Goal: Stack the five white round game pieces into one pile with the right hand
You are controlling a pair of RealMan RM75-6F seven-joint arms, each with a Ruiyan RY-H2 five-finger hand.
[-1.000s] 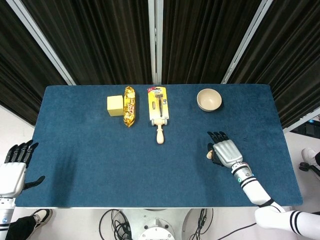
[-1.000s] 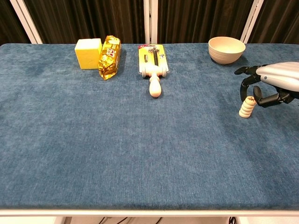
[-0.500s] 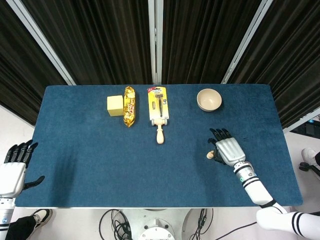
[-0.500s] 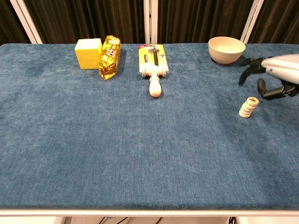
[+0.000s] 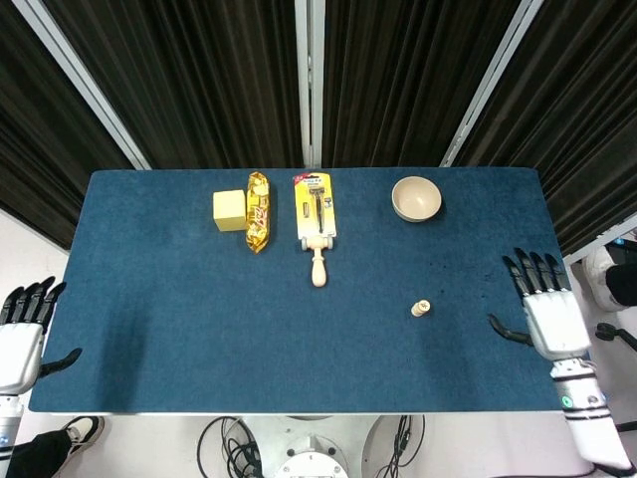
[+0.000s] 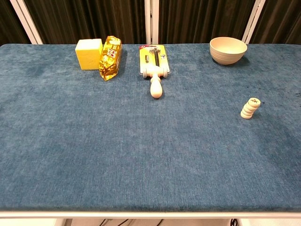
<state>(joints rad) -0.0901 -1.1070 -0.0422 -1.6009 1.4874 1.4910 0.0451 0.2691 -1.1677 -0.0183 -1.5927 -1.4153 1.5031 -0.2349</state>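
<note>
Op: Head view, left to right: left hand (image 5: 20,344) off-table, fingers spread, holding nothing.
Log: Pile?
Op: Pile (image 6: 250,108) stands alone, leaning; my right hand (image 5: 545,317) has pulled clear to the table edge, fingers wide. Stacking looks done.
Log: Bowl?
Op: Bowl (image 5: 416,198) shows nothing inside.

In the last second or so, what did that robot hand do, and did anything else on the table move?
The right hand let go of the pile of white pieces and drew back to the table's right edge, fingers spread. The pile stands alone, leaning slightly. The left hand, bowl and the rest stayed put.
</note>
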